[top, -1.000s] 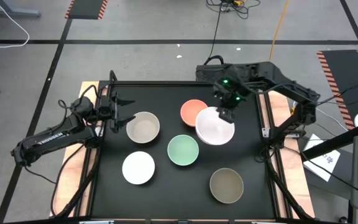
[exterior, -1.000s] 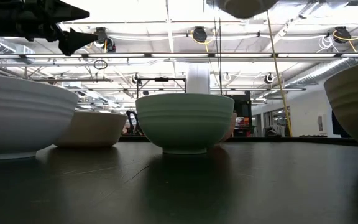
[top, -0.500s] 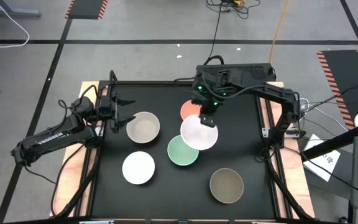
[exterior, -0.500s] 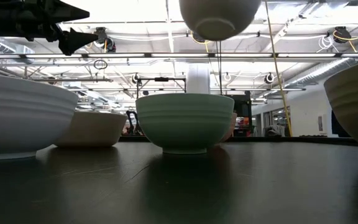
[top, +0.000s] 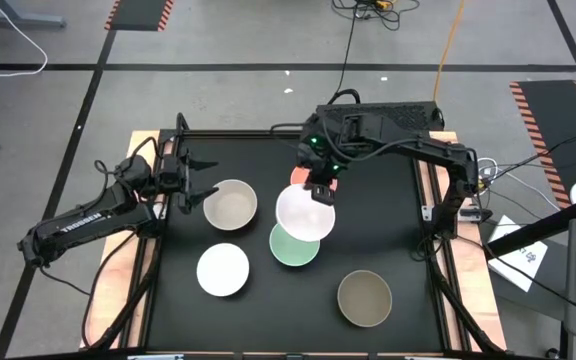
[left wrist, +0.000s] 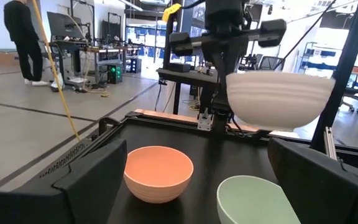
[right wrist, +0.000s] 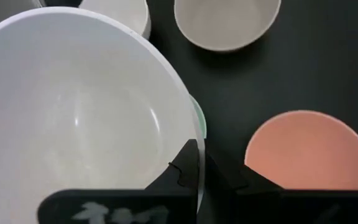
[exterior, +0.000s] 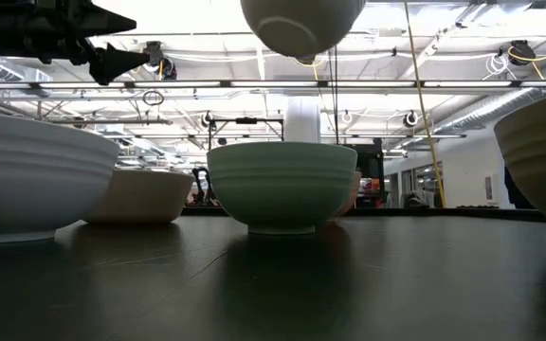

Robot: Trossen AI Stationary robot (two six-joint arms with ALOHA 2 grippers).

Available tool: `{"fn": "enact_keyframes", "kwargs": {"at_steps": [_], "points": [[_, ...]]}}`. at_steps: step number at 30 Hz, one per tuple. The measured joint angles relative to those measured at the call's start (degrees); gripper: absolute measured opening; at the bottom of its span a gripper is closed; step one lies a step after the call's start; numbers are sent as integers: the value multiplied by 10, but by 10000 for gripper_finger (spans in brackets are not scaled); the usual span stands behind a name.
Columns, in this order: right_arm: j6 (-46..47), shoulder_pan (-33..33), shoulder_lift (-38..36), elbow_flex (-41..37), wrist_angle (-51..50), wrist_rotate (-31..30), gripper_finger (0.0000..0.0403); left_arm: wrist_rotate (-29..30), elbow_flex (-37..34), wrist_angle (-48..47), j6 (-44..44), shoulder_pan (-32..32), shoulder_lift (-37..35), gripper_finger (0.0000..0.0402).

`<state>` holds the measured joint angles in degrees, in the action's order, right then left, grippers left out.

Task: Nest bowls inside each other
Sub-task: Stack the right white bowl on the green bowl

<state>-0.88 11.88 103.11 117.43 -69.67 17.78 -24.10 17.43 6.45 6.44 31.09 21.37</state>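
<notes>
Your right end effector [top: 320, 187], pinched shut on the rim of a white bowl [top: 305, 212], holds it aloft just beside the mint-green bowl [top: 290, 250]; next, centre it above and lower; left end effector [top: 190, 177] waits open at the surface's [top: 398, 240] edge.

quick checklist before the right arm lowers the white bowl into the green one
1. Right gripper shut on white bowl's rim: ok.
2. Bowl lifted clear of the table: ok.
3. Bowl centred over mint-green bowl: not ok, it sits off toward the coral bowl.
4. Green bowl empty and upright: ok.
5. Left gripper open, waiting by the beige bowl, out of the path: ok.
</notes>
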Motion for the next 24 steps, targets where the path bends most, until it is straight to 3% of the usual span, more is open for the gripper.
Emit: {"fn": "enact_keyframes", "kwargs": {"at_steps": [11,17,21,24], "points": [[-30,-37,41,1,63,4,0,0,0,-9,-3,0,0,392],[-31,-50,83,0,39,0,0,-7,0,-8,-1,-1,0,392],[-30,-51,94,0,25,-54,0,-14,0,-10,-1,-2,0,392],[-27,-51,97,0,12,-60,0,-14,0,-12,-1,-2,0,392]]}}
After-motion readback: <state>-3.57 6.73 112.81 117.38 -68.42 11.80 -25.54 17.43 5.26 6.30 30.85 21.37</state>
